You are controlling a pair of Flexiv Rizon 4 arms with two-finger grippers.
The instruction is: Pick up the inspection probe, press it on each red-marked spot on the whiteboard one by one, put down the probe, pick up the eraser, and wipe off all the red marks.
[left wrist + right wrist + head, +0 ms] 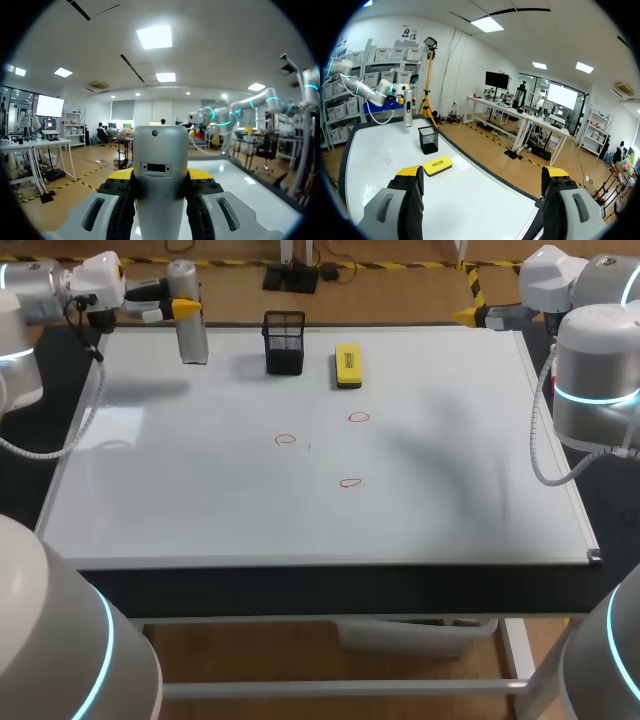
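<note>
The inspection probe (188, 315), a grey cylinder, stands upright over the far left corner of the whiteboard (200, 500). My left gripper (180, 308) is shut on it; in the left wrist view the probe (160, 165) fills the gap between the yellow tips of the left gripper (160, 176). Three red marks (285, 439) (358, 418) (349, 482) lie near the board's middle. The yellow eraser (347, 365) lies flat at the far middle. My right gripper (482, 175) is open and empty at the far right corner, with the eraser (437, 165) ahead of it.
A black mesh holder (284, 342) stands between the probe and the eraser, also seen as the holder (428, 139) in the right wrist view. The board's raised frame (560, 470) runs along the right side.
</note>
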